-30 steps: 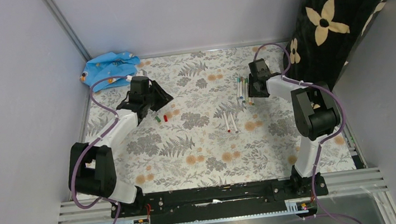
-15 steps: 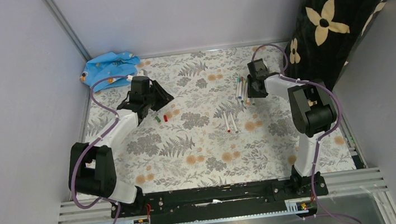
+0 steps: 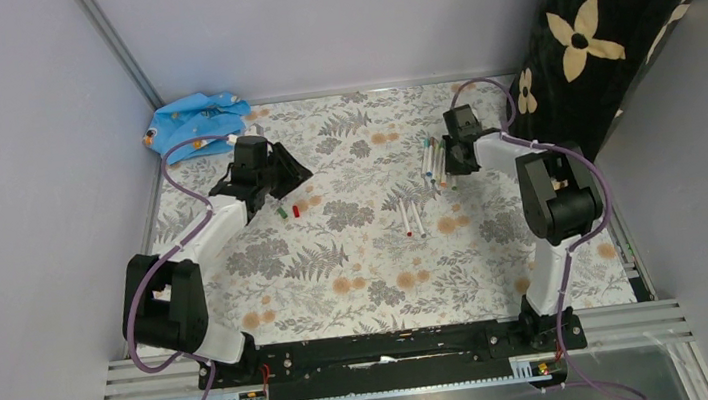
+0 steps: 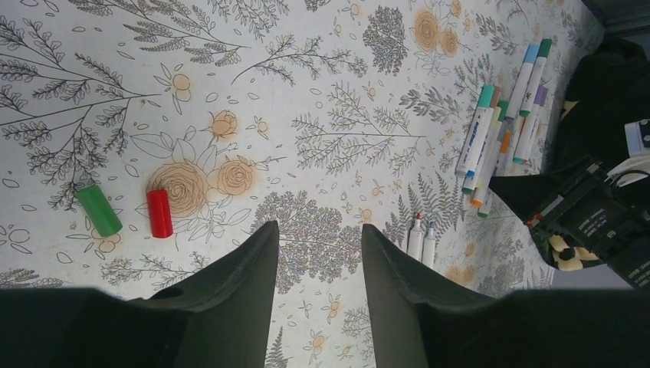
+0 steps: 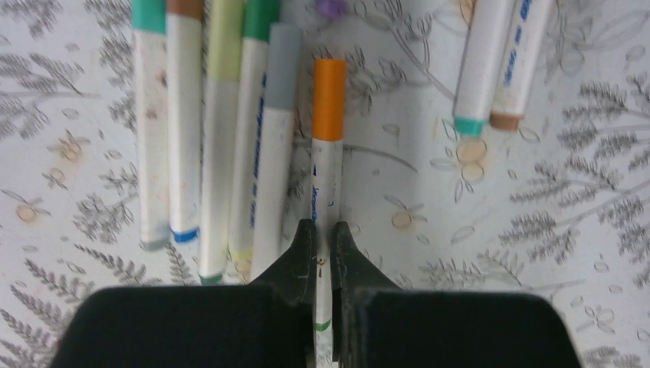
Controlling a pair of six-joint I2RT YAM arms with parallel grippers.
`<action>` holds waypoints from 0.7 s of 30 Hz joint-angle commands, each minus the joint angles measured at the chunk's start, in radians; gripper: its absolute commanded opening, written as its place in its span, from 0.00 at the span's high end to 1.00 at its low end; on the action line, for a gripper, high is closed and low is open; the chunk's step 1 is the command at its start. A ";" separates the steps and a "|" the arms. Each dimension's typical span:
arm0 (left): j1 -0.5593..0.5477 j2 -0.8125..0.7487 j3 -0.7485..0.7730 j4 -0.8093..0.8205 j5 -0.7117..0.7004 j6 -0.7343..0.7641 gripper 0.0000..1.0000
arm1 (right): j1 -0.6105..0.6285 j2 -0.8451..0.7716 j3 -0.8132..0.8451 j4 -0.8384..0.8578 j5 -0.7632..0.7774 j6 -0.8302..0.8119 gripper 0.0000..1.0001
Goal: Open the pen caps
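orange cap (image 5: 329, 100) sits on the white pen (image 5: 327, 176) that my right gripper (image 5: 323, 234) clamps by the barrel, in the row of other pens (image 5: 260, 153) on the floral table (image 5: 536, 253); my left gripper (image 4: 314, 238) hangs over the table with jaws apart and empty; green cap (image 4: 99, 210) and red cap (image 4: 159, 213) lie loose nearby, side by side.

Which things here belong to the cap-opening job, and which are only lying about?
Job: pile of capped pens; orange-capped pen in the right claw; two uncapped pens; green cap; red cap.
Lying about: blue cloth; flowered black fabric.
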 commanded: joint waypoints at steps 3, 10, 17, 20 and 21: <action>-0.003 -0.035 -0.002 0.057 0.044 -0.002 0.44 | 0.000 -0.162 -0.063 -0.079 -0.017 0.008 1.00; -0.003 -0.079 -0.052 0.179 0.204 -0.025 0.37 | 0.066 -0.333 -0.094 -0.149 -0.102 -0.003 1.00; -0.010 -0.117 -0.096 0.255 0.316 -0.051 0.36 | 0.219 -0.444 -0.096 -0.174 -0.214 0.024 1.00; -0.020 -0.129 -0.090 0.256 0.340 -0.049 0.35 | 0.299 -0.456 -0.067 -0.172 -0.245 0.042 1.00; -0.023 -0.133 -0.086 0.255 0.344 -0.050 0.35 | 0.326 -0.455 -0.055 -0.170 -0.253 0.050 1.00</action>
